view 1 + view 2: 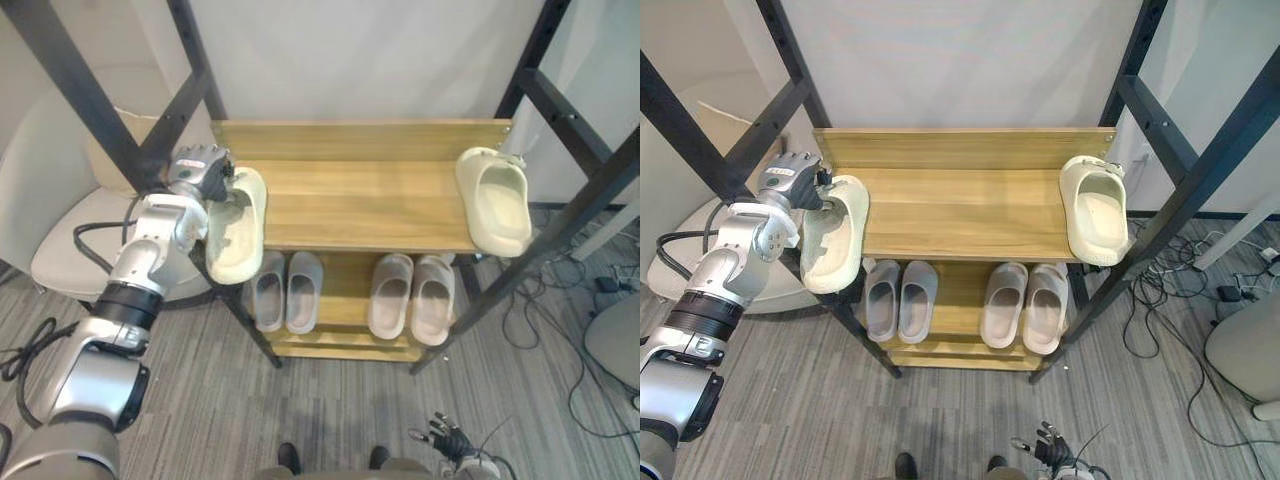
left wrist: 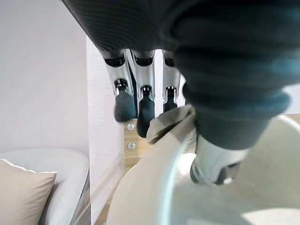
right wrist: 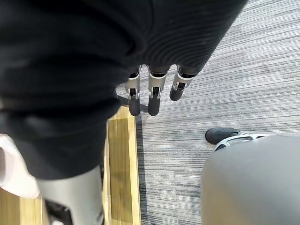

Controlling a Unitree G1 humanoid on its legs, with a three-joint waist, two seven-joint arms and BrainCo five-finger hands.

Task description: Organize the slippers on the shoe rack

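Note:
My left hand (image 1: 198, 172) is closing on a cream slipper (image 1: 238, 235) at the left end of the wooden shoe rack's top shelf (image 1: 360, 200). The slipper is tilted and hangs past the shelf's front left corner. In the left wrist view the fingers (image 2: 139, 108) hang straight outside the cream slipper's rim (image 2: 150, 187) and the thumb sits inside it. A second cream slipper (image 1: 497, 200) lies at the shelf's right end. On the lower shelf stand a grey pair (image 1: 287, 290) and a beige pair (image 1: 410, 297). My right hand (image 1: 450, 438) hangs low over the floor, fingers (image 3: 150, 93) relaxed.
Black metal frame posts (image 1: 95, 95) slant on both sides of the rack. A pale armchair (image 1: 50, 210) stands to the left, close to my left arm. Cables (image 1: 560, 310) lie on the grey floor to the right. A white wall backs the rack.

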